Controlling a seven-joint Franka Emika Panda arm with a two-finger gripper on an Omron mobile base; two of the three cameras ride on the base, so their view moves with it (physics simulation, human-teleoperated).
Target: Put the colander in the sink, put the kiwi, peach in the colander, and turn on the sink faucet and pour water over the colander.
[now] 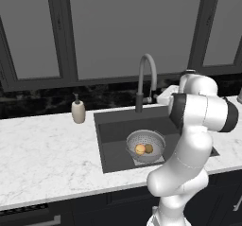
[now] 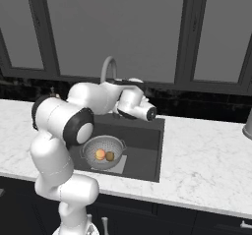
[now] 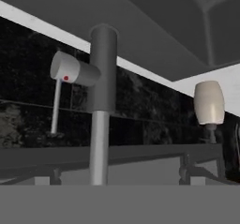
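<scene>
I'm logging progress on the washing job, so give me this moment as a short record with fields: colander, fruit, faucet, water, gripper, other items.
colander: colander sits inside the sink, on the lighter patch at its bottom
fruit: peach and kiwi lie side by side in the colander
faucet: sink faucet stands behind the basin, spout arched toward it
water: no stream visible
gripper: open, near the faucet's stem, by the hand view
other items: soap dispenser on the counter, left of the sink

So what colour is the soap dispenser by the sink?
Beige, with a darker pump top; the soap dispenser shows best in the left base view.
</scene>
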